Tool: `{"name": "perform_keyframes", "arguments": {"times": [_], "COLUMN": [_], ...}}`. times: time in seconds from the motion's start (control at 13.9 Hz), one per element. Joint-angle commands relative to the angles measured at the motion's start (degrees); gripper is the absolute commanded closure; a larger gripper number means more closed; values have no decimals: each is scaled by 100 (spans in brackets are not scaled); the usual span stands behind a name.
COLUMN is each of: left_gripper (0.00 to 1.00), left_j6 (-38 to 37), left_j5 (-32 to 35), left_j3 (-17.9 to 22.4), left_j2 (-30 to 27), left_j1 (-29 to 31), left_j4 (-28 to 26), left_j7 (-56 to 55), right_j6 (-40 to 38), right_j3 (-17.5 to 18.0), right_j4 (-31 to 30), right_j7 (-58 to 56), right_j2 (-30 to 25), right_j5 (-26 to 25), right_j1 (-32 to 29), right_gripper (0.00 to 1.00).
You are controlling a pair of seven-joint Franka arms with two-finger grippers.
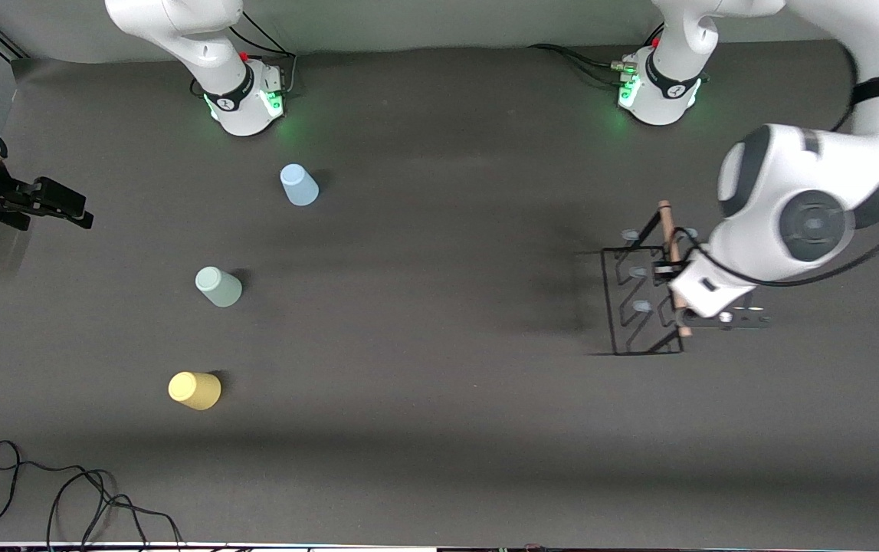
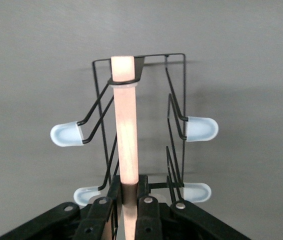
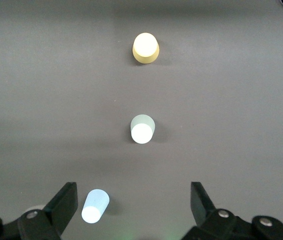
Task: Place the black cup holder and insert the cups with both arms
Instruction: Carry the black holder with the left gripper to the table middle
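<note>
1. My left gripper (image 1: pixel 675 270) is clamped tight on the light-wood handle (image 2: pixel 125 120) of the black cup holder (image 1: pixel 642 303), which is toward the left arm's end of the worktop. Gripping the bar near its middle keeps the rack's pegs out of the fingers' way, I'd judge.
2. The rack's base is held clear of the worktop.
3. My right gripper (image 1: pixel 63 205) waits wide open and empty, at the right arm's end of the worktop, presumably ready for the cups.
4. The blue cup (image 1: pixel 299 185), mint cup (image 1: pixel 218 286) and yellow cup (image 1: pixel 194 389) stand upside down, well apart, in a line running toward the front camera, blue farthest, yellow nearest.
5. The left wrist view shows what the front view hides: fingers (image 2: pixel 149 212) pinching the handle, with pale-tipped pegs (image 2: pixel 200 128) on either side.
6. The right wrist view shows the cups lined up under its spread fingers (image 3: pixel 64 202), the blue cup between them.
</note>
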Motion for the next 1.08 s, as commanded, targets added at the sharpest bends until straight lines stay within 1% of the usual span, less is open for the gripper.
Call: {"name": "perform_keyframes", "arguments": {"times": [0.0, 0.07, 0.14, 0.36, 0.43, 0.58, 0.65, 0.72, 1.01], "left_gripper": [100, 100, 100, 100, 100, 100, 100, 100, 100], "left_j6": [-148, -157, -158, -79, -61, 0, 44, 140, 220], "left_j5": [-417, -690, -762, -772, -789, -789, -789, -789, -780], "left_j3": [58, 40, 40, 40, 40, 40, 40, 40, 40], "left_j2": [238, 326, 536, 1230, 1572, 2284, 2479, 2559, 2630], "left_j1": [-600, -828, -1108, -1777, -2023, -2393, -2534, -2674, -3061], "left_j4": [538, 732, 995, 1821, 2215, 3225, 3482, 3554, 3520], "left_j7": [-794, -1039, -1364, -2251, -2611, -3079, -3246, -3335, -3275], "right_j6": [12, 12, 12, 20, 20, 20, 20, 29, 29], "right_j3": [-23, -23, -23, -23, -23, -23, -23, -23, -23], "right_j4": [-84, -84, -84, -84, -84, -93, -93, -93, -93], "right_j7": [43, 43, 43, 43, 43, 43, 43, 43, 43], "right_j2": [-101, -101, -101, -101, -101, -101, -101, -101, -93], "right_j5": [17, 17, 17, 17, 17, 17, 17, 17, 17], "right_j1": [16, -1, -2, 7, 7, 7, 7, 7, -2], "right_gripper": [0, 0, 0, 0, 0, 0, 0, 0, 0]}}
